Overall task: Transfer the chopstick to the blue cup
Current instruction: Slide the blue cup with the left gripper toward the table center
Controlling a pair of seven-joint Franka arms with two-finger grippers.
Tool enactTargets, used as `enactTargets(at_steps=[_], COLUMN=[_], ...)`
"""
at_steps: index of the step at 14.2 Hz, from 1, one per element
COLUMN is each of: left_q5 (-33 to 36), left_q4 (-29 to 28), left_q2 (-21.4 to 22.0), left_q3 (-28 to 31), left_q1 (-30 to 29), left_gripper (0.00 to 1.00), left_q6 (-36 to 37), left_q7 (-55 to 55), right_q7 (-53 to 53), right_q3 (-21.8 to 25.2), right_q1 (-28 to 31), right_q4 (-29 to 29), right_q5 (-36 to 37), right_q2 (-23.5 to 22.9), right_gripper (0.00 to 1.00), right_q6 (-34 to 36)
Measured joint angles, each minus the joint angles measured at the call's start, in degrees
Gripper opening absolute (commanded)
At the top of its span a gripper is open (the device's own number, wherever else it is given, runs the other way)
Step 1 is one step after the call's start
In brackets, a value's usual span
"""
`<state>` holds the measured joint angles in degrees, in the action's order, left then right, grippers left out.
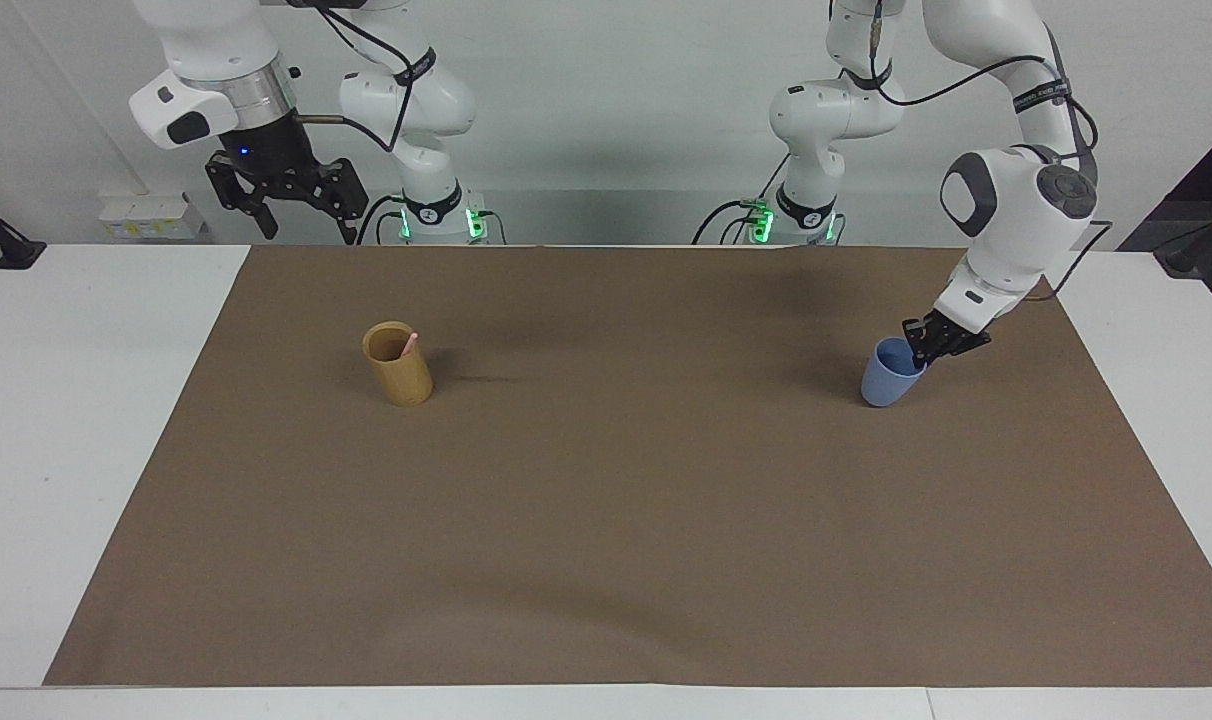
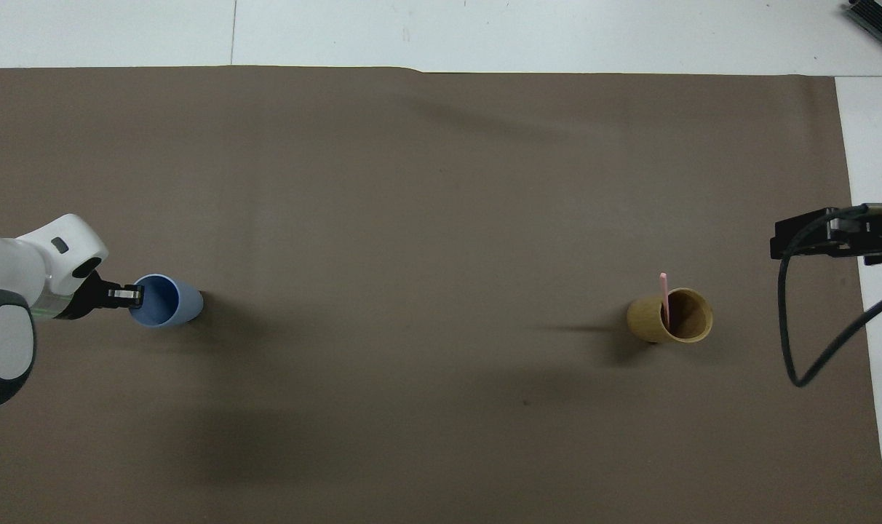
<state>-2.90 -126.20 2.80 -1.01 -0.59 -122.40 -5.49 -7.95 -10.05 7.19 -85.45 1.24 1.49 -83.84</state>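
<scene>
The blue cup (image 1: 886,377) is at the left arm's end of the brown mat, upright, with its mouth up. The left gripper is shut on the cup's rim, one finger inside the mouth. It also shows in the overhead view (image 2: 131,295) beside the blue cup (image 2: 168,303). A pale pink chopstick (image 1: 410,344) stands in the tan bamboo-coloured cup (image 1: 400,374) toward the right arm's end; its tip pokes above the rim (image 2: 663,291). My right gripper (image 1: 306,226) waits open and empty, raised over the right arm's end of the mat.
The brown mat (image 1: 626,500) covers most of the white table. The tan cup (image 2: 675,320) stands upright. A black cable from the right arm (image 2: 790,342) hangs over the mat's edge near it.
</scene>
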Motion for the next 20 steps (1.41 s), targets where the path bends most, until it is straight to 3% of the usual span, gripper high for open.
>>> enactTargets(at_steps=[6, 10, 15, 20], left_q5=[-0.2, -0.3, -0.3, -0.3], left_q4=[7.2, 7.7, 7.7, 7.7], left_q2=[-1.9, -3.0, -7.8, -8.2], left_q3=[-0.8, -0.9, -0.4, 0.0], left_q1=[22.4, 32.6, 34.5, 34.5], left_gripper=[0.00, 0.00, 0.00, 0.01], left_q6=[2.6, 1.6, -3.6, -3.6], left_q7=[28.5, 37.2, 39.0, 38.9], right_q7=[0.0, 0.0, 0.0, 0.0], right_q3=[0.0, 0.0, 0.0, 0.0], right_q1=[0.0, 0.0, 0.0, 0.0], right_q4=[0.0, 0.0, 0.0, 0.0], right_q5=[0.0, 0.0, 0.0, 0.0], right_q2=[0.0, 0.0, 0.0, 0.0], right_gripper=[1.00, 1.00, 1.00, 1.00], right_q6=[0.0, 0.0, 0.0, 0.0])
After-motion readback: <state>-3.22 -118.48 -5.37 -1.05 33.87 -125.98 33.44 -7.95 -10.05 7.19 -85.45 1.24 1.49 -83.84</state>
